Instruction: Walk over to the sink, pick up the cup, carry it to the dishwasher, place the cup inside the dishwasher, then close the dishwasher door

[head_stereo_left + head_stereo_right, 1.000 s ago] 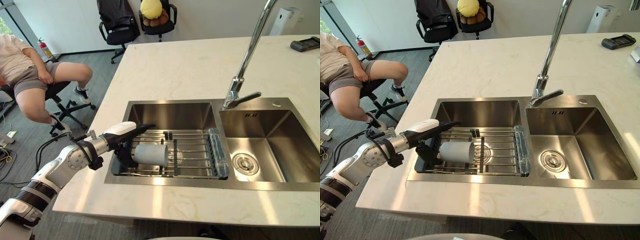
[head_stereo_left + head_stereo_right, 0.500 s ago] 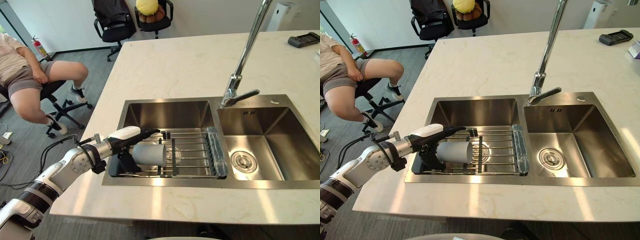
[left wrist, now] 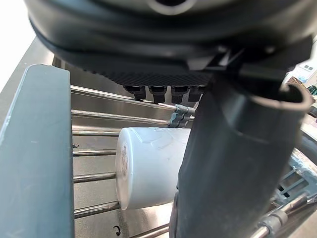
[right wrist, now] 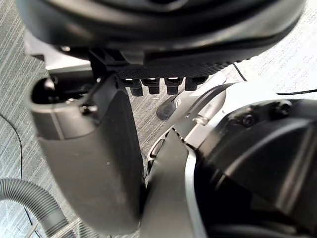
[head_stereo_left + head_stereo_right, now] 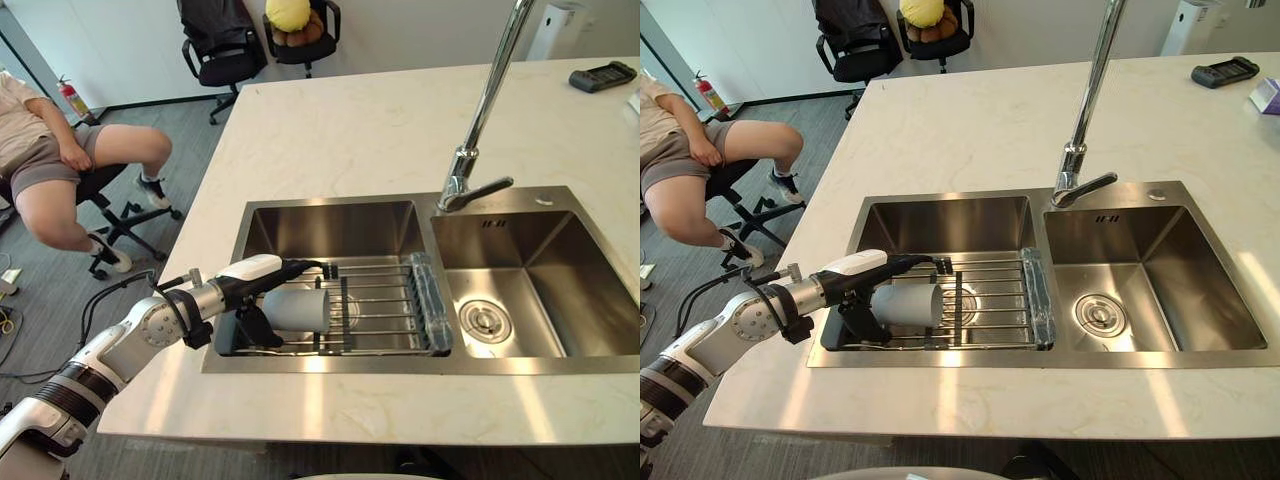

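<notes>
Past the pale marble counter (image 5: 350, 130): two black office chairs (image 5: 224, 66) against a white wall (image 5: 110, 40). Left of it — grey carpet (image 5: 40, 285), a seated person (image 5: 55, 165), perhaps a fire extinguisher (image 5: 68, 97).

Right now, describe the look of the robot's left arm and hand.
The left arm is silver-grey, built of rounded segments with black bands and a black collar at the wrist. The left hand is dark, with slim fingers and a smooth white cover.

Bright, even light; pale glare streaks on the sink (image 5: 320, 364) rim
</notes>
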Tool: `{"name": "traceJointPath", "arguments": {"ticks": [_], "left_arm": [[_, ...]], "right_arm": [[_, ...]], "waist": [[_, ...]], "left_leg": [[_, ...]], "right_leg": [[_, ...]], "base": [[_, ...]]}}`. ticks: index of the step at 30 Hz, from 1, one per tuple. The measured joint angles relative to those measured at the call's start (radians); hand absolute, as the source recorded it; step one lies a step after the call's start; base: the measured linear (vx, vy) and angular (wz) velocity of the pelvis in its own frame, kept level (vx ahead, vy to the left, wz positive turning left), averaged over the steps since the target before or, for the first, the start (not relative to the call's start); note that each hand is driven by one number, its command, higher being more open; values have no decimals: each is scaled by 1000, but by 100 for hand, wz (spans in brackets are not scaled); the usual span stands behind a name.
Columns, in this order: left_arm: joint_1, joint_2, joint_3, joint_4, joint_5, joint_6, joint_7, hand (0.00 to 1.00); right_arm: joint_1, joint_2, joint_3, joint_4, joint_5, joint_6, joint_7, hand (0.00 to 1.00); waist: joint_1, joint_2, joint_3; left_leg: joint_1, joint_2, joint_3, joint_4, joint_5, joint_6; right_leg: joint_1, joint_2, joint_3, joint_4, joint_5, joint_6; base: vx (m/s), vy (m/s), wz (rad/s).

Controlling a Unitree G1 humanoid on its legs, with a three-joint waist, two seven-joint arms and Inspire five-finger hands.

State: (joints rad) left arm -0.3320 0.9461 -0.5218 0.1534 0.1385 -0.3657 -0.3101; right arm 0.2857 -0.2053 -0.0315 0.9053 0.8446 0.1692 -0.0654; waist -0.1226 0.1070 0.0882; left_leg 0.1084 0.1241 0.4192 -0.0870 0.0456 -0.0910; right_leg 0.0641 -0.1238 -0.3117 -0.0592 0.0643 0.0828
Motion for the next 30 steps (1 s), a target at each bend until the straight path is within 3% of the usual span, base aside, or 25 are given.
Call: {"name": "traceJointPath", "arguments": {"ticks": [12, 18, 30], "left_arm": [[39, 3, -26, -63, -23, -104, 66, 100], [51, 2, -28, -72, -23, -87, 38, 100], [50, -6, -26, -73, -45, 19, -39, 100]], "right_arm": [[2, -2, 11, -9, 17, -7, -1, 100], [2, -6, 24, -9, 17, -17, -2, 100], [2, -12, 42, -11, 21, -19, -10, 100]], "waist": [[-4, 1, 8], [-5, 1, 8], [-6, -1, 7]], "left_leg": [[0, 0, 1, 0, -1, 0], [2, 0, 2, 0, -2, 0], [5, 0, 3, 0, -2, 0]], "right_leg": [[-1, 0, 1, 0, 0, 0], [1, 0, 1, 0, 0, 0], [3, 0, 0, 0, 0, 1]], "base": [[0, 0, 0], [0, 0, 0], [0, 0, 0]]}}
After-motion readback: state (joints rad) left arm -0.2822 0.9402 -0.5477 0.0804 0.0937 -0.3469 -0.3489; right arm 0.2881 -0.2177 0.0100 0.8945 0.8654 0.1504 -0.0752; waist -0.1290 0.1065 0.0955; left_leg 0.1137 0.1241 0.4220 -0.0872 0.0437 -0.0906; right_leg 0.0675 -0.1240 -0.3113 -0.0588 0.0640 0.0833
